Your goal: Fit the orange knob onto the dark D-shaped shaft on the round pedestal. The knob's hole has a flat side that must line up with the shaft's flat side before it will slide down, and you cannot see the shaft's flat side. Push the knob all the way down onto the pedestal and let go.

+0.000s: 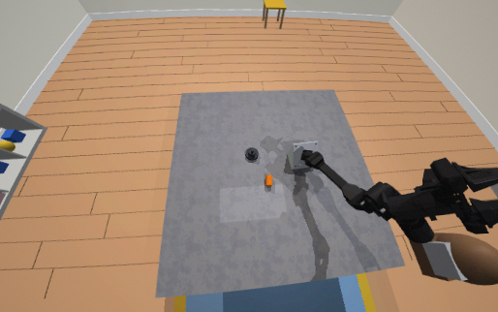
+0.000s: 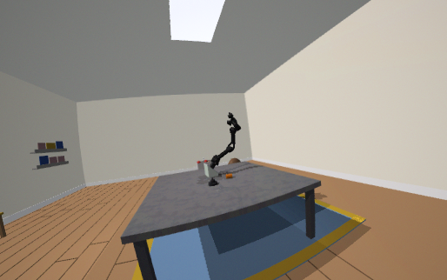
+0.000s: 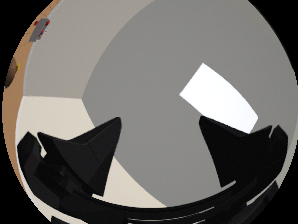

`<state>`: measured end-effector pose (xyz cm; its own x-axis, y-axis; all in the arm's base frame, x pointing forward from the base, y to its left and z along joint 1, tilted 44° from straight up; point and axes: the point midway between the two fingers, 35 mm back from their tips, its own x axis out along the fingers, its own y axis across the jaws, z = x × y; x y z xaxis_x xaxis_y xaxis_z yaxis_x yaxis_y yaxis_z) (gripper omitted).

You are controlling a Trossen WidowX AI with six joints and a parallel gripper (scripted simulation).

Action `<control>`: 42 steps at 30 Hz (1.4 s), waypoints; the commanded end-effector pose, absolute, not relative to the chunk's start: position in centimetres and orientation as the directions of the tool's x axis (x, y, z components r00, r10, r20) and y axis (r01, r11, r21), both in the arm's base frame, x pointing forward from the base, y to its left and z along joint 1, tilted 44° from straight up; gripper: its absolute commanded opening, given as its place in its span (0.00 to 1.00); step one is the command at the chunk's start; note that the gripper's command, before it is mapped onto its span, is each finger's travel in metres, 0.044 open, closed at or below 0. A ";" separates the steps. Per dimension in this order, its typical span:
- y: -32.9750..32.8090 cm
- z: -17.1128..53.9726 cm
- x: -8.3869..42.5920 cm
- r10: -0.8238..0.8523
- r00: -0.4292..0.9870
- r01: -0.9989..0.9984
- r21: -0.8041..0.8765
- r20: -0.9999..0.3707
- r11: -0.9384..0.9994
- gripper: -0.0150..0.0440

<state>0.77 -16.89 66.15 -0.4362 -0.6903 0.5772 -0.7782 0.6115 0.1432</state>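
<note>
Above a mottled gray table (image 1: 208,140) (image 2: 209,196), 2 black fingers of the gripper (image 1: 477,196) (image 2: 229,118) (image 3: 160,120) stand wide open; the orange knob (image 1: 268,180) (image 2: 229,176) lies on its side near the dark round pedestal (image 1: 251,155) (image 2: 212,183), its hole indistinct, the shaft's flat side unseen.

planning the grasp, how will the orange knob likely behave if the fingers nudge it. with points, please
The orange knob (image 1: 268,180) (image 2: 229,176) looks longer than wide and seems to lie on its side, so it may well roll if bumped sideways. It is small beside the arm (image 1: 342,182) (image 2: 233,138), so probably light and easily pushed.
</note>
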 end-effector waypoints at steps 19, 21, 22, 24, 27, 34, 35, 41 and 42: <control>-21.8 49.8 31.6 -0.721 0.643 -0.252 0.960 0.258 0.118 1.00; -20.9 46.7 34.1 -0.670 0.726 -0.149 0.986 0.157 0.070 1.00; -20.3 45.1 35.1 -0.640 0.761 -0.096 0.994 0.104 0.047 1.00; -19.0 41.7 37.1 -0.573 0.820 0.014 1.000 -0.008 0.005 1.00; -16.6 36.3 39.2 -0.450 0.873 0.184 0.982 -0.185 -0.048 1.00; -9.0 23.8 40.2 -0.089 0.806 0.575 0.810 -0.585 -0.110 1.00; -7.8 22.1 39.9 -0.032 0.773 0.627 0.771 -0.633 -0.111 1.00; 0.2 13.4 35.0 0.316 0.452 0.888 0.453 -0.834 -0.075 1.00; 1.6 12.3 33.7 0.373 0.380 0.921 0.386 -0.847 -0.062 1.00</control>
